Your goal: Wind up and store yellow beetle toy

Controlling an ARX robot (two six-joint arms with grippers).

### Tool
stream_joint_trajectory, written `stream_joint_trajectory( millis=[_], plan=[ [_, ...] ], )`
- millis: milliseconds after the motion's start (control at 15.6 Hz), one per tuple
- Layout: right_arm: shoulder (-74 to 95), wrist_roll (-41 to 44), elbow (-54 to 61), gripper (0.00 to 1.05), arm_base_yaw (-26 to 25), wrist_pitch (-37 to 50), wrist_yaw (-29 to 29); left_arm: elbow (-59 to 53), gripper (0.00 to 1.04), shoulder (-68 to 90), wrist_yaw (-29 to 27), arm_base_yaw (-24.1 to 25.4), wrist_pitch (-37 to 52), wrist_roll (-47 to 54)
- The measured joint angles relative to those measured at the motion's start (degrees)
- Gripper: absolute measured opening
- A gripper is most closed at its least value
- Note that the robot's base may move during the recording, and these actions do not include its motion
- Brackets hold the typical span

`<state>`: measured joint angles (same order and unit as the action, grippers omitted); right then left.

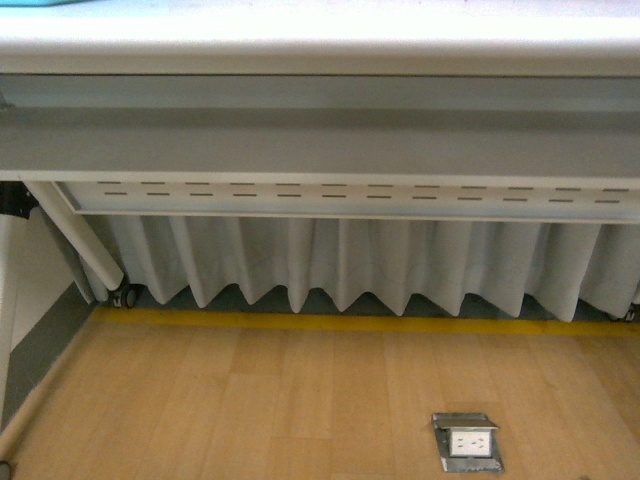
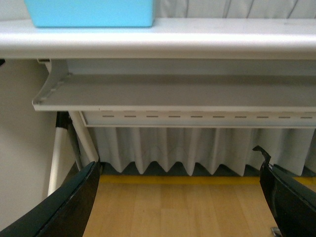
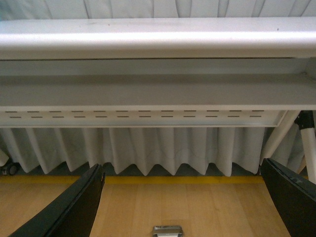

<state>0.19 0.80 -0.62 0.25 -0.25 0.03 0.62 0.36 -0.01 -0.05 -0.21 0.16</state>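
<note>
You have, left to right, with the counter [image 1: 320,45] as landmark:
- Blue bin [image 2: 91,12]: on the counter top, toward its left end.
- Left gripper [image 2: 180,197]: below the counter's edge, jaws spread wide, nothing between them.
- Floor outlet [image 1: 467,441]: in the wooden floor below the counter.
- Right gripper [image 3: 185,200]: below the counter, jaws spread wide, empty.
- Yellow beetle toy: you see it in no view.
</note>
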Motion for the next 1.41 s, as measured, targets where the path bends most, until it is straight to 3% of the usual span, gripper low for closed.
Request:
stream_joint_trajectory(
  millis=[1411],
  plan=[
    [0.0,0.0,0.0,0.98,0.0,0.0,0.0,0.0,0.98,0.0,0.0,0.0,0.0,0.0]
  ],
)
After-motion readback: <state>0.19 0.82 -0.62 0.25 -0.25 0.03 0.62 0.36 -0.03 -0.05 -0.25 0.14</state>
